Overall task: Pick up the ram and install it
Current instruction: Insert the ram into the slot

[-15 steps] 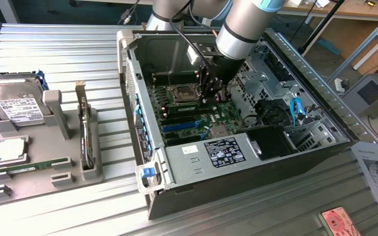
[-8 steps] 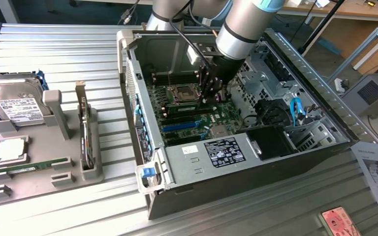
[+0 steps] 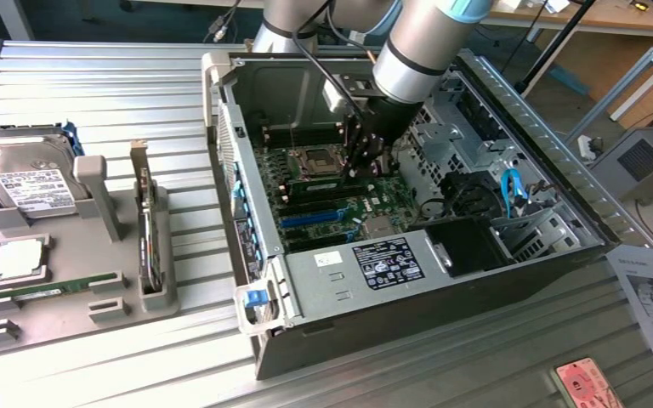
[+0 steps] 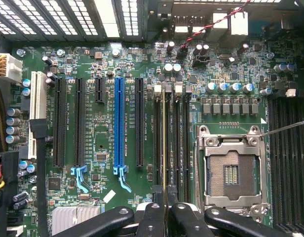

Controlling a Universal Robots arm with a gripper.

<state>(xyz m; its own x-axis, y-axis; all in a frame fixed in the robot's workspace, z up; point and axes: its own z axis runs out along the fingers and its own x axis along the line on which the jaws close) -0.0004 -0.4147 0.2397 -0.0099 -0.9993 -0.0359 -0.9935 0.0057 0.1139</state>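
Observation:
The ram [image 4: 164, 148] shows edge-on as a thin pale-green line, standing upright between my fingertips. My gripper [image 4: 165, 217] is shut on its top edge. The stick runs lengthwise along the black memory slots [image 4: 172, 143] of the motherboard [image 4: 93, 69], beside the empty processor socket [image 4: 232, 174]. Whether its lower edge sits in a slot I cannot tell. In the exterior view my gripper [image 3: 363, 161] reaches down inside the open computer case [image 3: 338, 280], just over the board.
A grey tray [image 3: 122, 319] at the exterior view's left holds a hard drive [image 3: 26, 183], a square silver chip [image 3: 17, 257], another green stick [image 3: 48, 291] and an upright card [image 3: 145, 229]. Case walls, drive cages and cables [image 3: 512, 189] surround my arm.

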